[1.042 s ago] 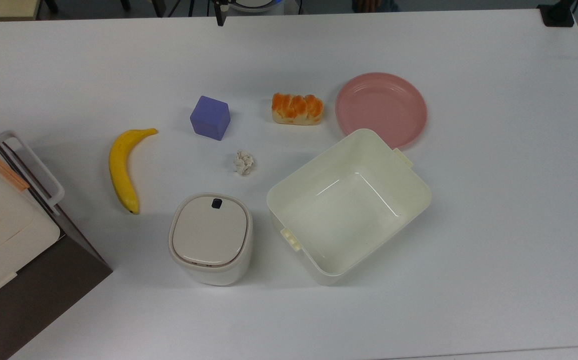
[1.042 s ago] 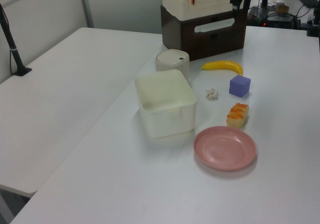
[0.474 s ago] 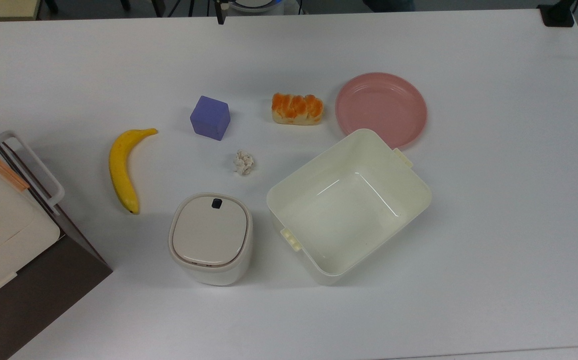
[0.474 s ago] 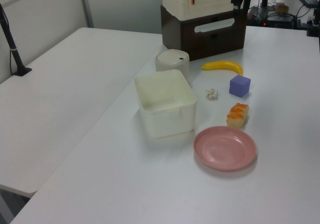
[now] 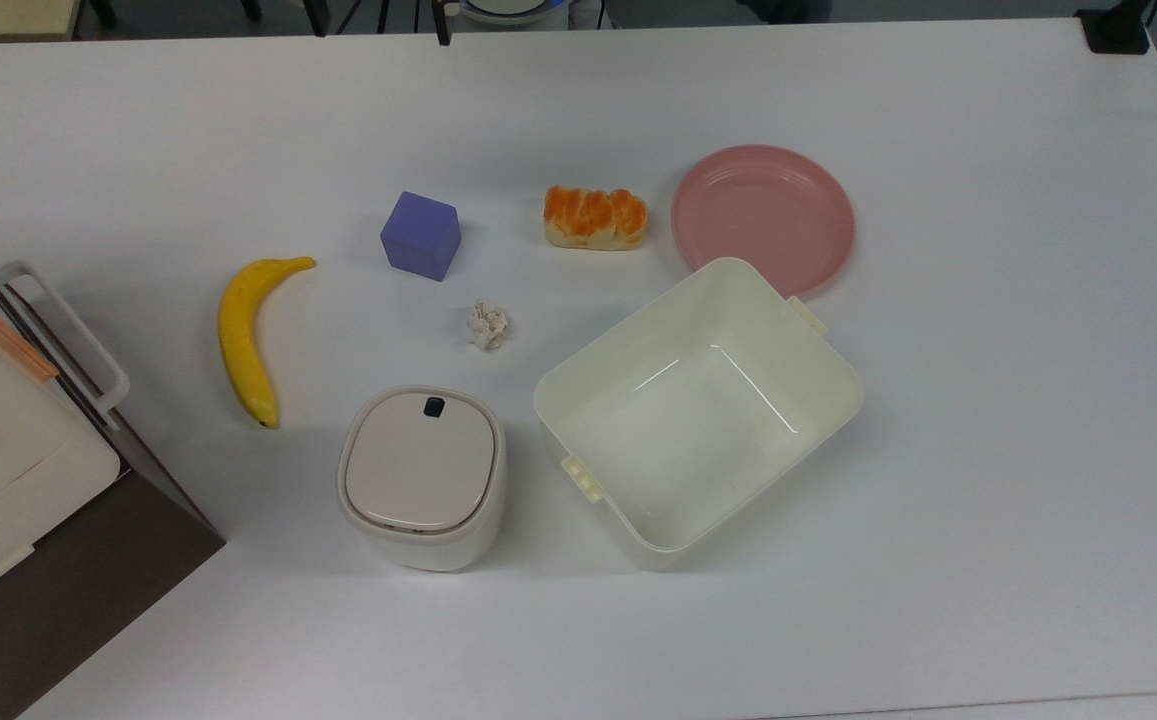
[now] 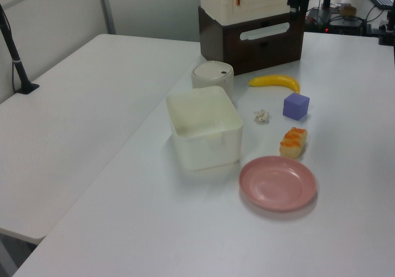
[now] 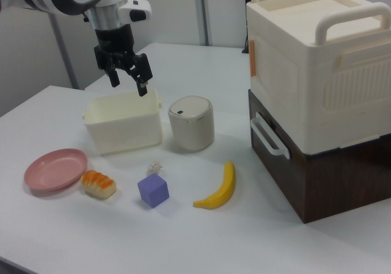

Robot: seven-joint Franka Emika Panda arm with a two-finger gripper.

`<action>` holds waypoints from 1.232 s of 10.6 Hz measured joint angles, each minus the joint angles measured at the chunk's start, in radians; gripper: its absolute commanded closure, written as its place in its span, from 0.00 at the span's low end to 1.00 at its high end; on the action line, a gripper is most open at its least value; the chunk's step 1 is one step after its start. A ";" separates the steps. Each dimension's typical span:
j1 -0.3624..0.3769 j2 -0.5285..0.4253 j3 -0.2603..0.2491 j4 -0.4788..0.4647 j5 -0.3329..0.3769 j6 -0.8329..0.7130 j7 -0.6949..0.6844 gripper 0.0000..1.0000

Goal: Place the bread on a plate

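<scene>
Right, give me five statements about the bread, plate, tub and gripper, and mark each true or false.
1. The bread lies on the table beside the plate, not on it. True.
2. The plate holds a banana. False: the plate is bare; the banana lies on the table, past the purple cube from the bread.
3. The gripper is open and holds nothing. True.
4. The tub has the paper ball inside it. False: the tub is empty; the paper ball sits on the table.
5. In the top view, the bread lies between the cube and the plate. True.
</scene>
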 measured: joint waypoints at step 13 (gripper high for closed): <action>-0.002 0.000 -0.003 -0.002 -0.014 0.000 -0.001 0.00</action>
